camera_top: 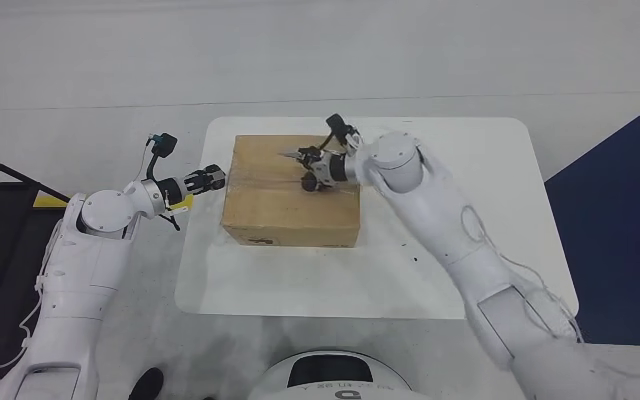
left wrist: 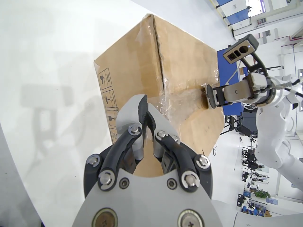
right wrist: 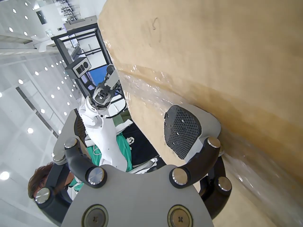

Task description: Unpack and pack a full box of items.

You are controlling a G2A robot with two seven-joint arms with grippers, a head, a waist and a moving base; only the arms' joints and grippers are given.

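White table [camera_top: 480, 160], box [camera_top: 290, 215]; left hand [camera_top: 218, 178] level beside it, right hand [camera_top: 303, 168] atop.

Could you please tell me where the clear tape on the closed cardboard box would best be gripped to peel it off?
Probably the crinkled tape end on the left end face of the box, approached from the left, close to the left hand. There the tape puckers away from the cardboard. Along the top seam it lies flat and offers no edge to pinch.

Box: cardboard box [camera_top: 290, 205], closed, on the white table [camera_top: 480, 200].
My left gripper [camera_top: 215, 179]: at its left side.
My right gripper [camera_top: 300, 168]: spread on its top.
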